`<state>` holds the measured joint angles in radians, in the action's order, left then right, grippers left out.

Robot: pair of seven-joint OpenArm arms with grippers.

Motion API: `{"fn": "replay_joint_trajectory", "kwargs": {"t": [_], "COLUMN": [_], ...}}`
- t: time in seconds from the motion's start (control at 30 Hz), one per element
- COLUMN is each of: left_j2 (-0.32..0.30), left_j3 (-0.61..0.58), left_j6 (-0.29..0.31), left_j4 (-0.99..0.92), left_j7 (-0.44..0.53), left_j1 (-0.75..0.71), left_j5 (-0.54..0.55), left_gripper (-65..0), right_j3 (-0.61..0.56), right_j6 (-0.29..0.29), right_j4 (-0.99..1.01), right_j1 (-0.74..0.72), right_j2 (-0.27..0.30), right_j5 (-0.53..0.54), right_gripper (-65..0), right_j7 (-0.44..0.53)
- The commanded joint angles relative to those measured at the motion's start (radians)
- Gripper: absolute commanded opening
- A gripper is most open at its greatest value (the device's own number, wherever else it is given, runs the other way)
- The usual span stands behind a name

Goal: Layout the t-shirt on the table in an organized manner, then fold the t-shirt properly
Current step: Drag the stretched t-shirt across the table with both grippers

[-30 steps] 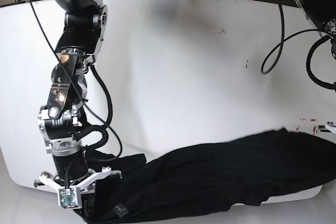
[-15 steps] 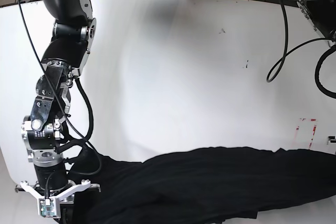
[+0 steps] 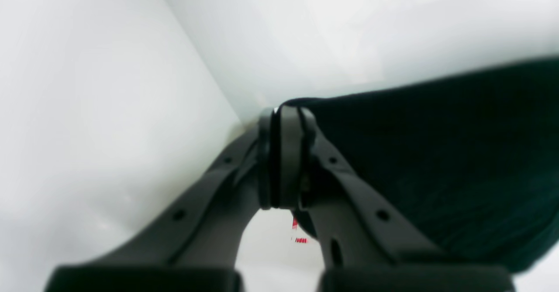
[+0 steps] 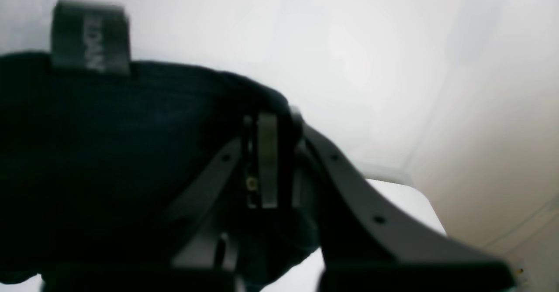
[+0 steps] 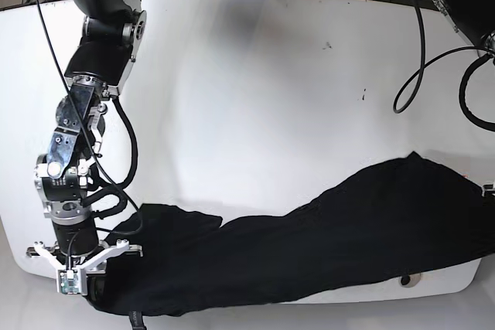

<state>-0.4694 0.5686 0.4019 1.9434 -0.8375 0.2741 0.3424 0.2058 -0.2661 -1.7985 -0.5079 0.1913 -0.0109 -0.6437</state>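
1. The print of the t-shirt [image 5: 309, 256] is hidden in every view; only plain black fabric is shown. In the base view its right end is cut off at the frame edge, and the left gripper [image 3: 281, 161] is not seen there at all.
2. Both wrist views are blurred, so fine weave is hard to make out.
3. The t-shirt is seen as soft, matte cloth stretched in a long wrinkled band along the near edge of the glossy white table [image 5: 271, 98], with folds bunched at the lower left corner.
4. In the left wrist view, the dark, curved fingers [image 3: 266, 161] are seen pressed together on an edge of the black cloth, which spreads away to the right. A small red mark [image 3: 299, 235] on the tabletop is glimpsed below them.
5. In the right wrist view, the right gripper [image 4: 268, 165] is shown likewise clamped on a fold of the cloth, and a dark fabric label [image 4: 91, 36] with blurred pale lettering stands up from the hem.
6. Only in the base view is a grey grommet hole [image 5: 406, 280] seen at the cloth's lower edge.
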Motion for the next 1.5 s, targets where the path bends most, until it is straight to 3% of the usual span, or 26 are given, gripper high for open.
{"fn": "replay_joint_trajectory", "kwargs": {"t": [0.0, 0.53, 0.83, 1.13, 1.3, 1.47], "left_j2": [-0.021, -0.024, -0.022, -0.002, 0.05, 0.114], "left_j3": [0.003, -0.103, -0.117, -0.111, -0.038, 0.023], "left_j6": [-0.01, -0.01, -0.01, -0.01, 0.001, 0.075], "left_j4": [0.011, 0.011, 0.009, 0.009, 0.011, 0.011], "left_j7": [0.03, 0.005, -0.016, -0.015, -0.013, -0.013], "left_j1": [0.027, 0.204, 0.218, 0.058, -0.071, -0.195], "left_j5": [-0.001, -0.007, -0.007, -0.004, 0.001, -0.003], "left_gripper": [-65.0, -65.0, -65.0, -65.0, -65.0, -65.0], "right_j3": [0.004, 0.001, 0.007, 0.06, 0.133, 0.202], "right_j6": [0.006, -0.025, -0.029, -0.038, -0.101, -0.158], "right_j4": [-0.011, -0.004, -0.004, -0.016, -0.024, -0.024], "right_j1": [-0.036, -0.18, -0.14, 0.039, 0.163, 0.289], "right_j2": [0.009, 0.01, 0.017, 0.017, 0.003, -0.036], "right_j5": [-0.004, -0.004, -0.004, -0.005, -0.005, -0.005], "right_gripper": [-65.0, -65.0, -65.0, -65.0, -65.0, -65.0], "right_j7": [0.037, -0.024, -0.031, -0.023, -0.023, -0.021]}}
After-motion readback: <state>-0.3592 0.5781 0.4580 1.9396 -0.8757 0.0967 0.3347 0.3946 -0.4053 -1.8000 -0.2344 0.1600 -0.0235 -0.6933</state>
